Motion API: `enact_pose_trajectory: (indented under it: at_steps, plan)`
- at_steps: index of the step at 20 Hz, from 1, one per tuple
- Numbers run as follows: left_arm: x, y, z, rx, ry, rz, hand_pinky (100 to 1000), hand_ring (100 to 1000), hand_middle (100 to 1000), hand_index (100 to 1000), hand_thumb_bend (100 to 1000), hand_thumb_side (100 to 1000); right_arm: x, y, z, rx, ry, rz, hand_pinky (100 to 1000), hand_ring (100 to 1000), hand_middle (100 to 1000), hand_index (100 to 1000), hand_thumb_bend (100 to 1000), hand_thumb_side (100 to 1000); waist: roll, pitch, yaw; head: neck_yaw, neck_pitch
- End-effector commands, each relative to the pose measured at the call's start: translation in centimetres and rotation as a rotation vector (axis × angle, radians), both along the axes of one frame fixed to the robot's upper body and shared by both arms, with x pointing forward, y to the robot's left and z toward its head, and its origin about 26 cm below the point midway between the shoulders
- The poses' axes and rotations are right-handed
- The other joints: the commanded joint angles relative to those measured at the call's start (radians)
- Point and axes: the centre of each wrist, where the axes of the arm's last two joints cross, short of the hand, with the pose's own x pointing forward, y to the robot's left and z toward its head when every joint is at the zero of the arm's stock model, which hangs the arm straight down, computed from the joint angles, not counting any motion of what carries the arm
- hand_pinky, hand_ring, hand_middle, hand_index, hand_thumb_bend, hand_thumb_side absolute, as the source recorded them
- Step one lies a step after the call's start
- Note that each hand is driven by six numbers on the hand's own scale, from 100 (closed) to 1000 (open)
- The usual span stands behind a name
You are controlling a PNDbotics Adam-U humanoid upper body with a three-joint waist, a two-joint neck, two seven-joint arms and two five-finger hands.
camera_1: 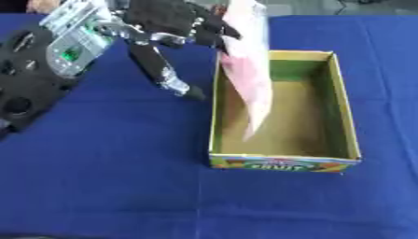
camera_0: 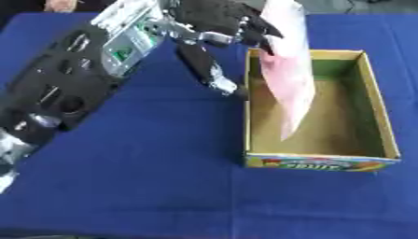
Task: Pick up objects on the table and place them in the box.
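Observation:
My left hand (camera_0: 216,23) reaches in from the upper left and holds a pale pink packet (camera_0: 290,70) near its top edge. The packet hangs upright over the left part of the open cardboard box (camera_0: 382,116), its lower corner down inside the box near the left wall. One long finger (camera_0: 212,70) of the hand points down outside the box's left wall. The box has a brown floor, a green inner back wall and a colourful printed front. My right hand is in no view.
A blue cloth (camera_0: 147,177) covers the table around the box. My black and silver left forearm (camera_0: 65,79) crosses the upper left. A person's hand (camera_0: 59,4) shows at the far edge, touching nothing.

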Motion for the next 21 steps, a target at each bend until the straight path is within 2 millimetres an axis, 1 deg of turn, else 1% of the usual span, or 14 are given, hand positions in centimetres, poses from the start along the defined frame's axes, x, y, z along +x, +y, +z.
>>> enact_pose_trajectory:
  at_steps: [1, 8, 11, 14, 15, 16, 17, 18, 19, 20, 21]
  plan:
    - [-0.4, 0.6, 1.4, 0.065, -0.021, -0.026, 947, 974, 1000, 945, 514, 1000, -0.3, -0.3, 1.0, -0.03, -0.022, -0.006, 743, 707, 772, 856, 100, 811, -0.001, -0.021, 0.0, -0.01, -0.001]
    - [-0.5, 0.4, 1.4, 0.06, -0.006, -0.04, 942, 969, 1000, 929, 509, 1000, -0.3, -0.3, 1.0, -0.03, -0.023, -0.008, 744, 707, 772, 856, 100, 811, -0.004, -0.021, 0.003, -0.013, -0.001]
    - [-0.8, 0.4, 1.7, 0.043, -0.008, -0.05, 939, 968, 1000, 925, 506, 1000, -0.3, -0.4, 1.0, -0.03, -0.022, -0.01, 744, 707, 772, 856, 100, 811, -0.005, -0.021, 0.004, -0.015, -0.001]
    - [-1.5, 0.4, 3.0, -0.016, -0.02, -0.079, 910, 956, 989, 929, 485, 1000, -0.3, -0.4, 1.0, -0.03, -0.021, -0.013, 744, 707, 772, 856, 100, 810, -0.006, -0.021, 0.006, -0.019, -0.001]
    - [-1.9, 0.3, 3.5, -0.039, -0.02, -0.088, 915, 958, 991, 928, 489, 1000, -0.3, -0.4, 1.0, -0.03, -0.021, -0.014, 744, 707, 772, 856, 100, 810, -0.006, -0.022, 0.007, -0.02, -0.001]
    - [-2.3, 0.2, 4.0, -0.062, -0.022, -0.101, 891, 950, 978, 924, 474, 1000, -0.3, -0.4, 1.0, -0.03, -0.021, -0.014, 744, 707, 772, 856, 100, 810, -0.006, -0.023, 0.008, -0.021, -0.001]
    - [-2.7, 0.2, 4.6, -0.085, -0.024, -0.114, 894, 951, 981, 926, 476, 1000, -0.3, -0.4, 1.0, -0.03, -0.021, -0.014, 744, 707, 772, 856, 100, 810, -0.005, -0.024, 0.009, -0.023, -0.001]
    - [-3.0, 0.1, 5.1, -0.107, -0.024, -0.125, 876, 942, 961, 915, 463, 1000, -0.3, -0.4, 1.0, -0.03, -0.021, -0.014, 744, 708, 772, 856, 100, 810, -0.005, -0.025, 0.01, -0.023, -0.001]
    - [-3.4, 0.0, 5.6, -0.132, -0.022, -0.135, 880, 943, 964, 916, 466, 1000, -0.3, -0.4, 1.0, -0.03, -0.021, -0.014, 744, 707, 772, 856, 100, 810, -0.006, -0.026, 0.01, -0.024, -0.001]
    - [-3.7, 0.0, 6.0, -0.155, -0.018, -0.143, 859, 934, 952, 911, 452, 1000, -0.3, -0.4, 1.0, -0.03, -0.021, -0.015, 744, 707, 772, 856, 100, 810, -0.006, -0.027, 0.01, -0.024, -0.001]
    - [-4.0, 0.0, 6.4, -0.18, -0.016, -0.153, 859, 934, 952, 911, 452, 1000, -0.3, -0.5, 1.0, -0.03, -0.021, -0.016, 744, 707, 772, 856, 100, 810, -0.005, -0.028, 0.011, -0.024, -0.001]
